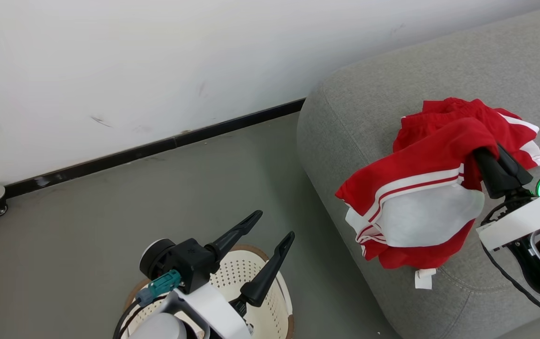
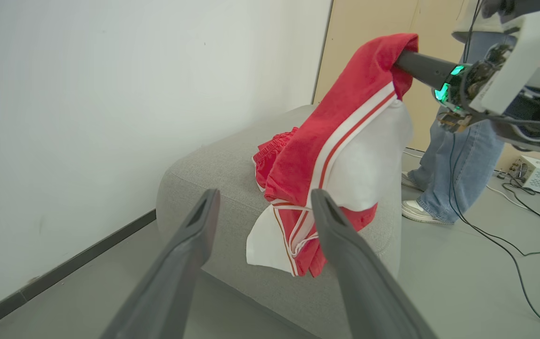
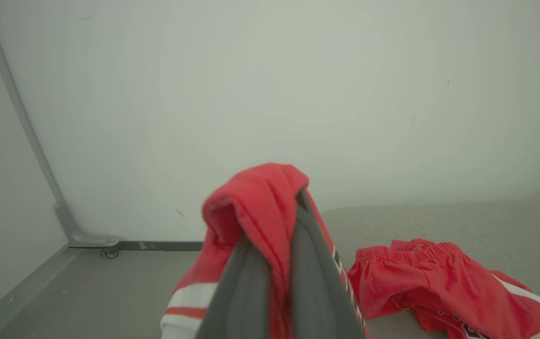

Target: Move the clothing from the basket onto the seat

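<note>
The right gripper (image 1: 486, 157) is clamped on a red sports garment (image 1: 421, 207) with white stripes and a white panel, holding it over the grey sofa (image 1: 392, 84). The head view looks down on this, so the height is hard to judge. The left wrist view sees it from the side: the garment (image 2: 345, 141) hangs from the fingers and its lower folds rest on the sofa's (image 2: 213, 165) rounded end.

Red shorts (image 3: 421, 273) lie on the sofa just behind it. The right wrist view shows their gathered waistband, and red cloth trapped between that gripper's (image 3: 274, 226) two fingers.

The left gripper (image 1: 274, 224) is spread wide and holds nothing. It is off the sofa's end, above the cream perforated basket (image 1: 234, 273) on the floor.

Beyond the sofa, the left wrist view shows a person's legs (image 2: 458, 174) in jeans.
</note>
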